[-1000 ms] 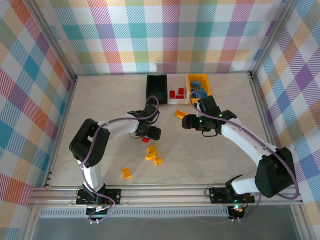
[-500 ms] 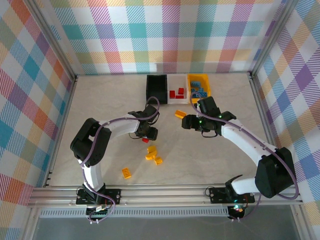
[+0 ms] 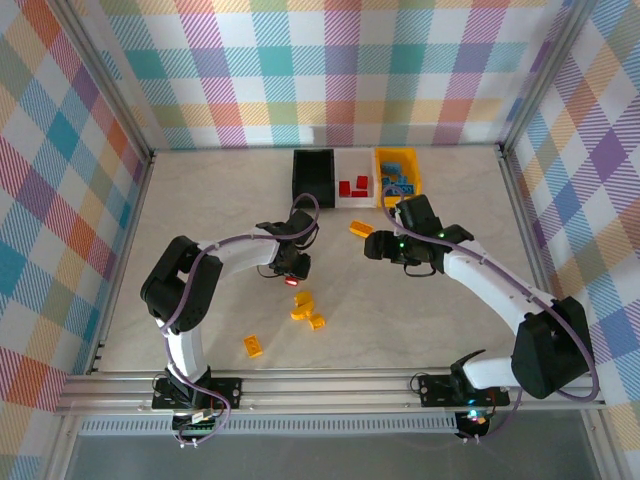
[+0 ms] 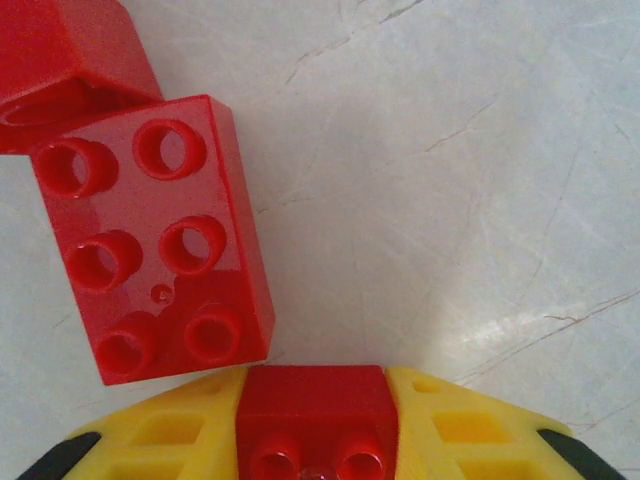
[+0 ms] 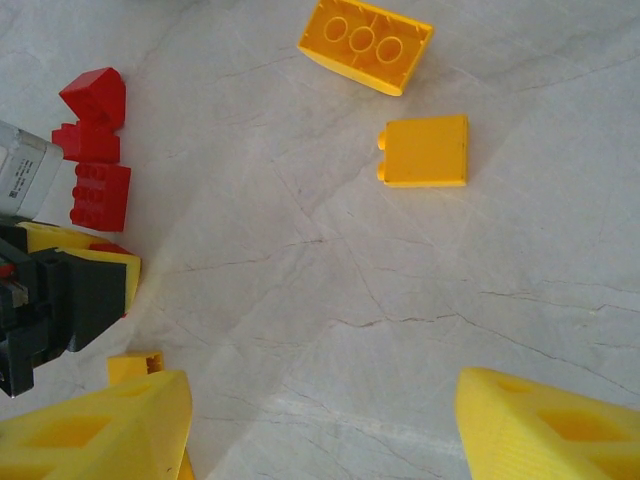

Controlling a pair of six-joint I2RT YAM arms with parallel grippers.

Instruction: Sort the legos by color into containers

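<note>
My left gripper (image 4: 316, 440) is shut on a small red lego (image 4: 315, 405), low over the table; its yellow fingers (image 4: 470, 425) press both sides. A six-stud red lego (image 4: 155, 240) and another red piece (image 4: 70, 60) lie just beside it. In the top view the left gripper (image 3: 291, 268) is at mid-table above the red legos (image 3: 292, 282). My right gripper (image 3: 372, 245) hangs open with nothing between its fingers (image 5: 550, 420). The containers stand at the back: black (image 3: 297, 172), white (image 3: 352, 162) holding red legos, yellow-orange (image 3: 379, 180) holding blue legos.
Yellow legos lie loose on the table: a cluster (image 3: 303, 298), (image 3: 317, 321) in front of the left gripper, one near the front (image 3: 254, 346), and one (image 3: 360, 228) by the right gripper. The right wrist view shows two yellow legos (image 5: 365, 45), (image 5: 425, 152) ahead.
The left gripper's jaws have closed onto the small red lego and the gripper has dropped slightly toward the table. The right arm has hardly moved.
</note>
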